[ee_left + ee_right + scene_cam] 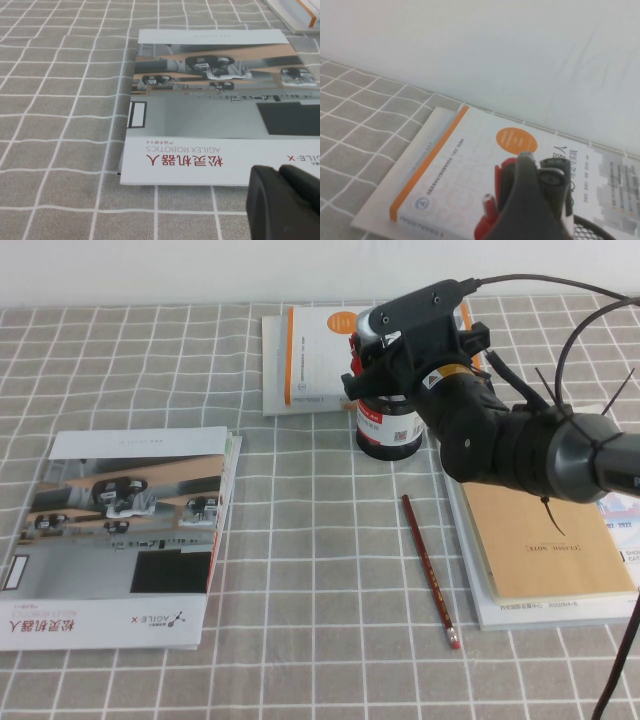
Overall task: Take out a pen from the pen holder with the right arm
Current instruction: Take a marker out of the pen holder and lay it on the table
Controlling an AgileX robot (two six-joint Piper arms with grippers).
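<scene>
Grey checked tablecloth point(300, 640) beneath a plain white wall. Toward the back, black mesh pen holder point(390, 430) with a red-and-white label, upright, just in front of a white-and-orange book point(315, 360). Inside the holder, several pens point(555, 177), dark and red, standing on end. Right gripper point(378, 380) directly over the holder's mouth, fingers spread wide, tips down among the pens, gripping nothing that can be made out. Red-brown pencil point(430, 570) flat on the cloth, nearer the robot than the holder and apart from it, just beside a tan notebook point(545, 540) stacked on a white book point(490, 615). Left gripper point(277, 172) low over the cloth at the edge of an AgileX brochure point(120, 540), black fingertips pressed together, empty.
</scene>
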